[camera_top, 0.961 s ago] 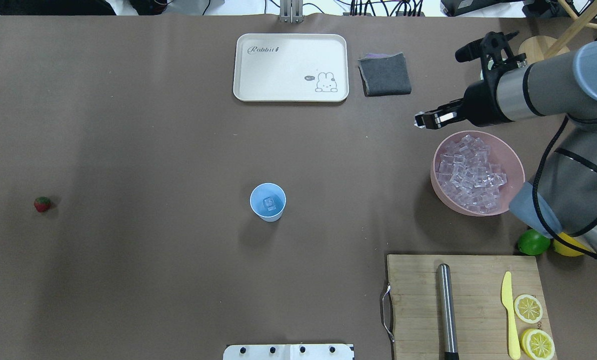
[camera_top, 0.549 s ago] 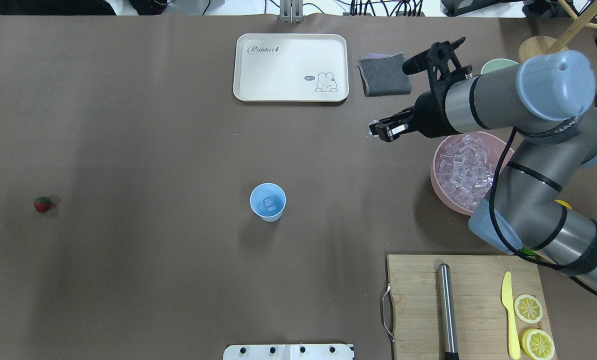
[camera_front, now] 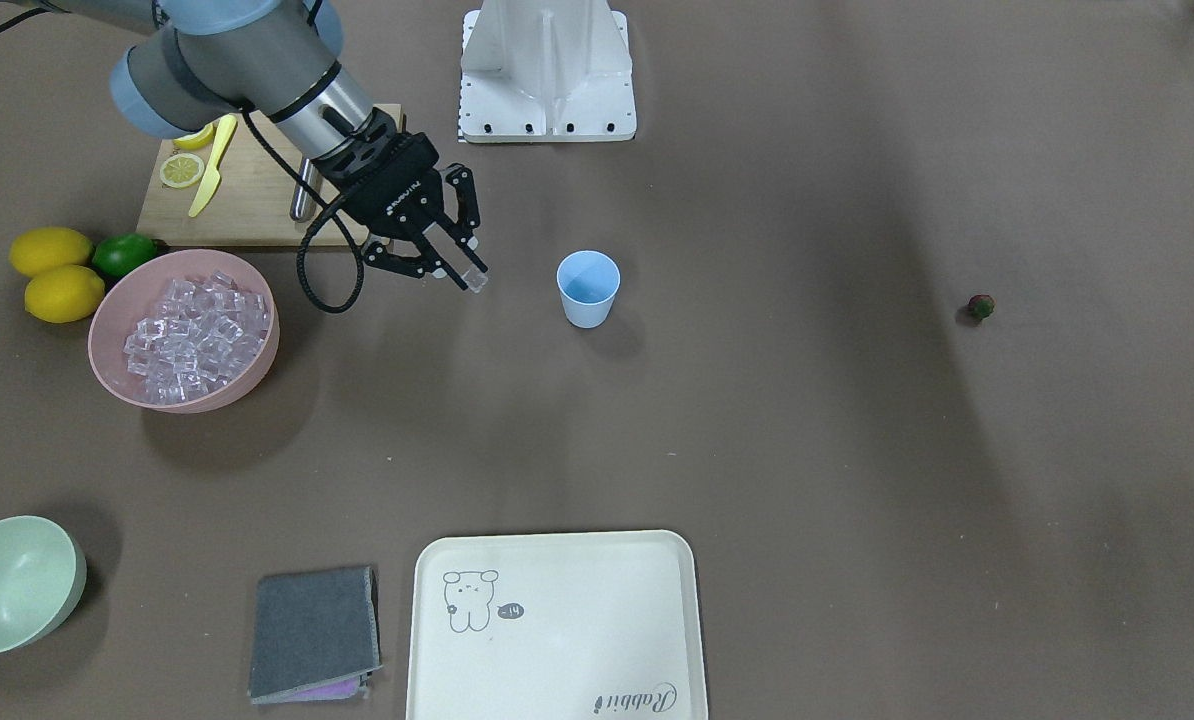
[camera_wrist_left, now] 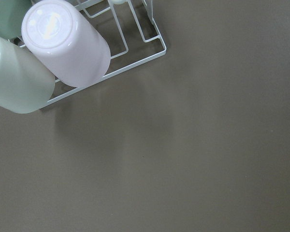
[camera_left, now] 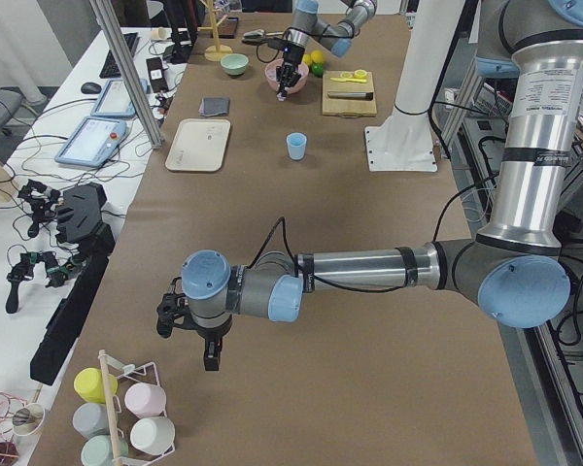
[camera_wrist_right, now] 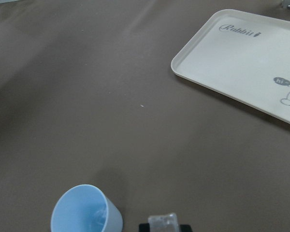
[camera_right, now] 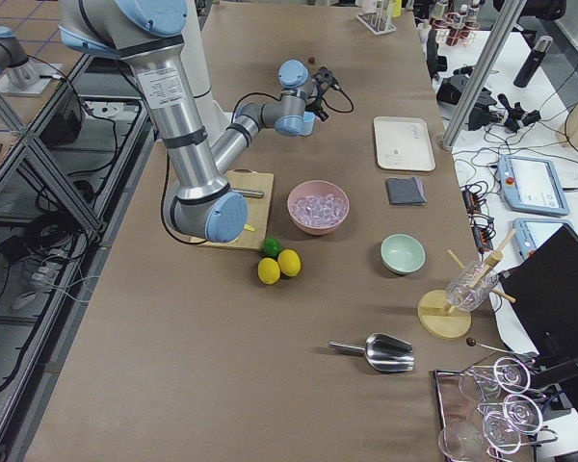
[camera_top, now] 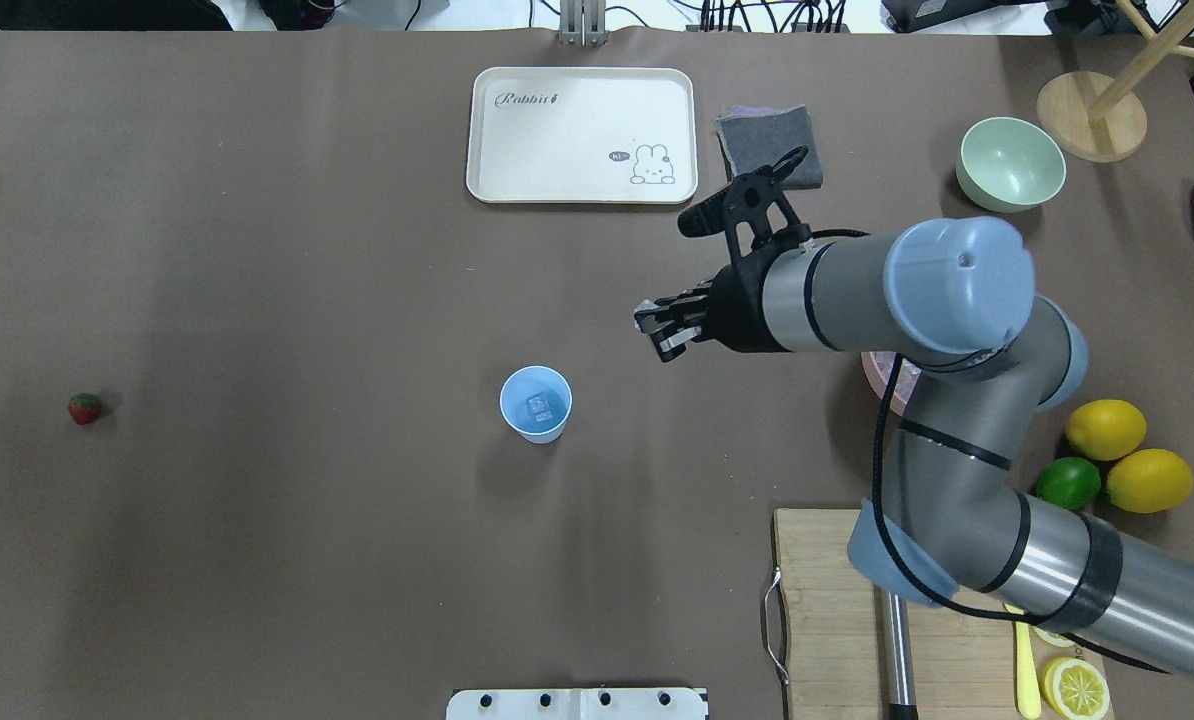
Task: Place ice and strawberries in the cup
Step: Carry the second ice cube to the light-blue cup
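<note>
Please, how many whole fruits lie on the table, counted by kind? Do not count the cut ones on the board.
Lemons: 2
Lime: 1
Strawberry: 1
Total: 4

Long table [camera_top: 257,250] under a matte brown cover with faint creases; it fills most views. Light is even and from above, shadows soft and broad. Along one long side a white bench [camera_left: 49,126], strewn with tablets [camera_left: 92,146] and black cables [camera_top: 767,12] — an aluminium post [camera_left: 128,78] rises between bench and table. On the opposite side, tan tiled floor [camera_right: 29,14] and a grey metal frame [camera_right: 40,146].
</note>
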### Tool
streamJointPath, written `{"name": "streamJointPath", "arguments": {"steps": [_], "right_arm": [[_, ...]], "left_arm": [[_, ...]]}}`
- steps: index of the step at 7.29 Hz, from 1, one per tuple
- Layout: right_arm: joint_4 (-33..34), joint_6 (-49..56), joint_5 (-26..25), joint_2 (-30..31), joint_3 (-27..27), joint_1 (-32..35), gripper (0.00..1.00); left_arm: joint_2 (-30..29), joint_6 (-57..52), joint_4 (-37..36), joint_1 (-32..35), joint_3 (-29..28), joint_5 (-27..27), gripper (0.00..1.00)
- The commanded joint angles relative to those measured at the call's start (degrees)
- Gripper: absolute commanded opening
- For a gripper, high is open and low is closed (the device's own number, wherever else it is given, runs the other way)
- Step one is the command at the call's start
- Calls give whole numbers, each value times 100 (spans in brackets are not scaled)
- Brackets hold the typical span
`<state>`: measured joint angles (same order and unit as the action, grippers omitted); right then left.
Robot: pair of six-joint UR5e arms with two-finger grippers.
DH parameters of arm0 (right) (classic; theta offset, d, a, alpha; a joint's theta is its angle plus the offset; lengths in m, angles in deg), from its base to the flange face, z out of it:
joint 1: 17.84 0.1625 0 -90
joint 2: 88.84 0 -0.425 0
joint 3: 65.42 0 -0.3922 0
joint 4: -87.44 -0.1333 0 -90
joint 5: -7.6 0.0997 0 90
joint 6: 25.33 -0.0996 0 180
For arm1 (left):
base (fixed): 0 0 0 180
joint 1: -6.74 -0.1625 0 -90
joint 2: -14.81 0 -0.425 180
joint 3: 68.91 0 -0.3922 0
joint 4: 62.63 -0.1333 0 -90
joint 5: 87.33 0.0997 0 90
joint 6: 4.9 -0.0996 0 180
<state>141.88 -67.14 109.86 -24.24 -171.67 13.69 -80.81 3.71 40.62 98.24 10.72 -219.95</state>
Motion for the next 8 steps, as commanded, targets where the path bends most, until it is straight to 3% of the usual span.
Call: {"name": "streamJointPath", "arguments": {"steps": [1, 5, 7, 8], "right_arm": [[-3, -126, -826, -201, 7, -715, 0], [14, -126, -1375, -552, 173, -1069, 0], [-21, -117, -1515, -1096, 812, -1069, 0], [-21, -117, -1516, -1098, 876, -1052, 0]], "left_arm": [[16, 1, 2, 0, 9, -9, 98], [16, -17, -7, -9, -52, -18, 98], [16, -17, 2, -9, -62, -27, 98], [16, -17, -6, -9, -70, -18, 98]]}}
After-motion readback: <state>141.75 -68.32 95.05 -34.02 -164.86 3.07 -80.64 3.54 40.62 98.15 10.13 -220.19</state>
